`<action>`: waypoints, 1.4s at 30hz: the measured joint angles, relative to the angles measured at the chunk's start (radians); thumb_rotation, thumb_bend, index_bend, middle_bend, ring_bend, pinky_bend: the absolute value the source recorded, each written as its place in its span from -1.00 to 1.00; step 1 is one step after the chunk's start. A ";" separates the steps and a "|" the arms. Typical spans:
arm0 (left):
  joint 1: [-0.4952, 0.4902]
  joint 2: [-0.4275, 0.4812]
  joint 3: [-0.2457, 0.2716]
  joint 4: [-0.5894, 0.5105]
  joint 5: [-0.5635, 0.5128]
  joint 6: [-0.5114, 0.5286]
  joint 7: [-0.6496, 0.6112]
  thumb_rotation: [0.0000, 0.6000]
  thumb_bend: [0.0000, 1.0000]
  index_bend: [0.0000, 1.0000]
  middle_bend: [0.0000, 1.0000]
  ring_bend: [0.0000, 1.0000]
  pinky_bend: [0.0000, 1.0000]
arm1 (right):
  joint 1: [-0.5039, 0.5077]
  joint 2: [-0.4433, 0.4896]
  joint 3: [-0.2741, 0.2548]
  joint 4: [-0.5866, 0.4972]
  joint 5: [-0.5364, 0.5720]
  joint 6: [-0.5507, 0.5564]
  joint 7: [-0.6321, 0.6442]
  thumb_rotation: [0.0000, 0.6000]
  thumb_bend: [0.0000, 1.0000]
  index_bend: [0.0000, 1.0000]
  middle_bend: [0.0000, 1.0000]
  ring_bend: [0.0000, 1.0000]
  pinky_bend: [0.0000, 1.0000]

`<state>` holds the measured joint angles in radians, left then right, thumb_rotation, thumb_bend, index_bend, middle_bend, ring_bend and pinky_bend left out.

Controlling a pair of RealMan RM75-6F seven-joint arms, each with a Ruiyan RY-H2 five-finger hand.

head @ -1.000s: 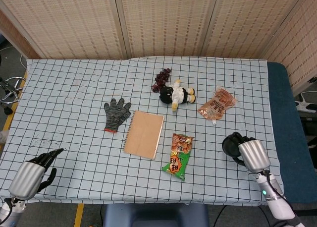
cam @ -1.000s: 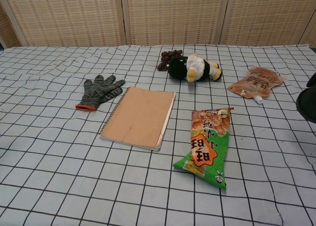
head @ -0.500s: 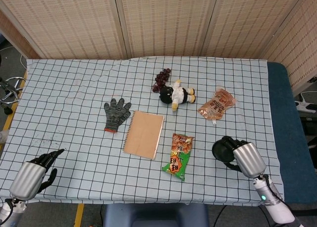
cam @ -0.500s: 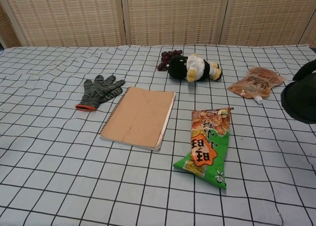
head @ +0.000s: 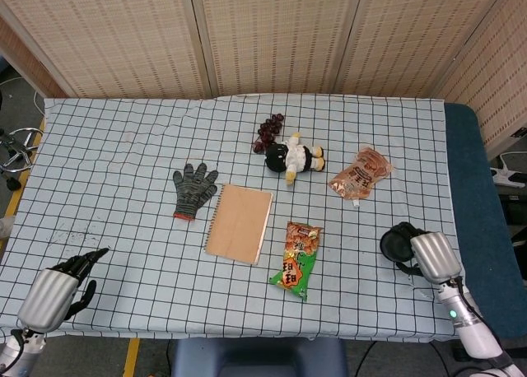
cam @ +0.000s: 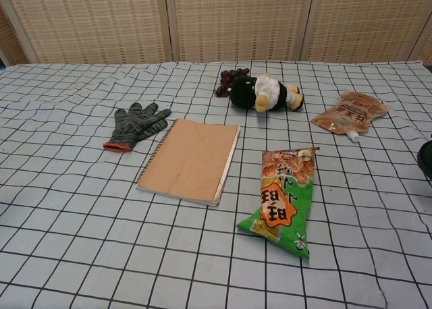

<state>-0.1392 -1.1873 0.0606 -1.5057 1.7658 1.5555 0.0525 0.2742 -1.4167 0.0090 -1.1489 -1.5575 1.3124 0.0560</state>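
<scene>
1. Right hand (head: 412, 247) low over the right part of the checked tablecloth (head: 123, 163), near the front edge – dark fingers bunched under the silver back, a black round bowl-like object held in them; whether curled tight or loosely apart, cannot tell.
2. In the chest view, mostly a dark sliver of that hand's round object at the right border, the rest cut off.
3. Nearest to it: green snack bag (head: 296, 259) flat on the cloth to the left, apart from the fingers, and orange pouch (head: 360, 173) farther back, also apart.
4. Left hand (head: 59, 285) at the front left corner, partly cut by the lower edge – dark fingers extended and spread apart, holding nothing; not visible in the chest view.
5. Brown spiral notebook (head: 239, 223) lying closed just left of the snack bag.
6. Grey knit glove (head: 192, 188) beside the notebook's far left corner.
7. Plush toy (head: 295, 157) on its side at the back, with a cluster of dark grapes (head: 268, 132) touching its head end – single grapes hard to make out.
</scene>
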 measured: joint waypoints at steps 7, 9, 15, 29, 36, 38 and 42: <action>0.000 0.001 0.002 -0.001 0.003 0.001 0.002 1.00 0.14 -0.70 -0.46 -0.32 0.31 | 0.012 -0.036 -0.019 0.079 -0.019 -0.025 0.094 1.00 -0.36 0.10 0.08 -0.19 0.14; 0.000 0.002 0.001 -0.002 0.005 0.004 0.001 1.00 0.14 -0.70 -0.46 -0.32 0.31 | 0.016 -0.037 -0.025 0.085 -0.019 -0.046 0.108 1.00 -0.36 -0.04 -0.06 -0.32 0.00; 0.000 0.004 0.001 -0.003 0.001 0.001 -0.003 1.00 0.14 -0.69 -0.45 -0.32 0.31 | 0.024 -0.029 -0.037 0.085 -0.003 -0.100 0.115 1.00 -0.39 -0.54 -0.39 -0.66 -0.09; -0.003 0.007 0.005 -0.006 0.000 -0.011 -0.001 1.00 0.14 -0.69 -0.45 -0.32 0.31 | 0.022 -0.006 -0.044 0.066 0.003 -0.111 0.113 1.00 -0.61 -1.00 -0.74 -1.00 -0.54; -0.004 0.007 0.007 -0.006 0.001 -0.015 0.002 1.00 0.15 -0.69 -0.45 -0.32 0.31 | 0.021 0.000 -0.043 0.049 0.001 -0.105 0.129 1.00 -0.61 -0.92 -0.75 -1.00 -0.55; -0.004 0.006 0.007 -0.006 0.003 -0.014 0.004 1.00 0.14 -0.69 -0.45 -0.32 0.31 | 0.020 0.000 -0.043 0.046 -0.004 -0.094 0.138 1.00 -0.61 -0.86 -0.75 -1.00 -0.55; -0.005 0.006 0.008 -0.006 0.001 -0.018 0.005 1.00 0.14 -0.69 -0.45 -0.32 0.31 | 0.018 -0.008 -0.041 0.051 -0.018 -0.063 0.156 1.00 -0.61 -0.73 -0.65 -0.93 -0.54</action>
<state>-0.1441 -1.1812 0.0686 -1.5119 1.7672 1.5374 0.0580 0.2917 -1.4245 -0.0315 -1.0974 -1.5753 1.2492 0.2123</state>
